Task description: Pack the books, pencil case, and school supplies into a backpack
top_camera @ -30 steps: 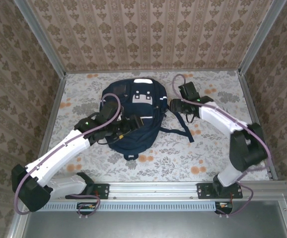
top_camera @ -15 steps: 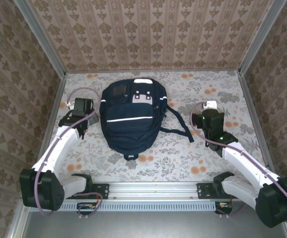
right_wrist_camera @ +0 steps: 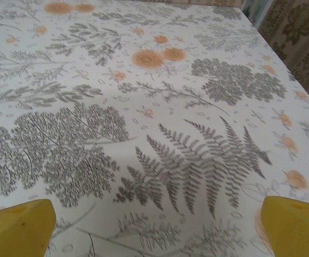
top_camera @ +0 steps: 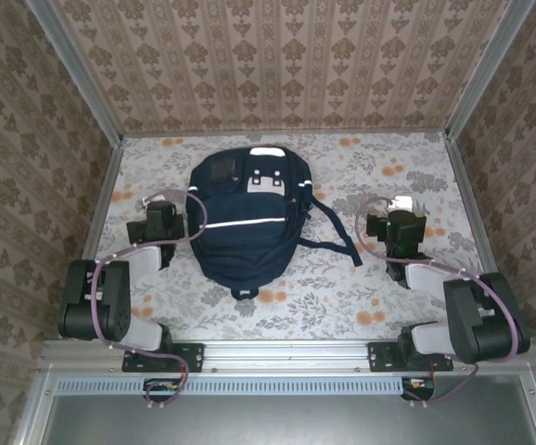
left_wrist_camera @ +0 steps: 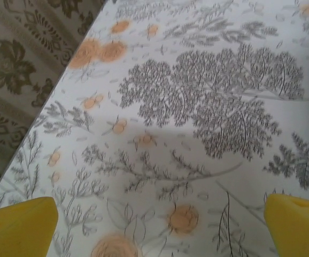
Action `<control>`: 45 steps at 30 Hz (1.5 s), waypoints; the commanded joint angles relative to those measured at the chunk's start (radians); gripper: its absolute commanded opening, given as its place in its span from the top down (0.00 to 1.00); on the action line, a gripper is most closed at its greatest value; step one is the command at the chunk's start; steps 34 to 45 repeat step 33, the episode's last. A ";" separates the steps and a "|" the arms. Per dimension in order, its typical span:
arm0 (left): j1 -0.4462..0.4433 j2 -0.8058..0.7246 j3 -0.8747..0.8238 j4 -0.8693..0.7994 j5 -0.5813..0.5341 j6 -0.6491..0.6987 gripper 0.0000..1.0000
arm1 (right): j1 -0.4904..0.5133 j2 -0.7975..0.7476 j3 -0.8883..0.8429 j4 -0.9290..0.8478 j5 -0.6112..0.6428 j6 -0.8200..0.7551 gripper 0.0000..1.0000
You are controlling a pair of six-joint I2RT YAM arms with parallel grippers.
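The navy backpack (top_camera: pixel 245 222) lies flat in the middle of the table, front panel up, its white stripe across it and its dark straps trailing to the right. The books, the pencil case and the school supplies are hidden from view. My left gripper (top_camera: pixel 161 215) rests just left of the backpack with its arm folded back. In the left wrist view the left gripper (left_wrist_camera: pixel 160 235) is open, with just floral cloth between its yellow fingertips (left_wrist_camera: pixel 18 227). My right gripper (top_camera: pixel 402 221) sits well right of the backpack, beyond the strap (top_camera: pixel 342 243). That gripper (right_wrist_camera: pixel 157 230) is open too, over bare cloth.
A flowered cloth (top_camera: pixel 342 287) covers the table, and patterned walls (top_camera: pixel 277 65) close it in on the back, left and right. A metal rail (top_camera: pixel 287 352) carrying the arm bases runs along the near edge.
Both arms have drawn back from the backpack to folded poses at its sides. The backpack, earlier partly covered by the left arm, now lies fully exposed.
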 commanded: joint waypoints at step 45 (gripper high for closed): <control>0.069 0.078 -0.116 0.482 0.366 0.120 0.00 | -0.076 0.175 0.026 0.274 -0.275 0.003 0.01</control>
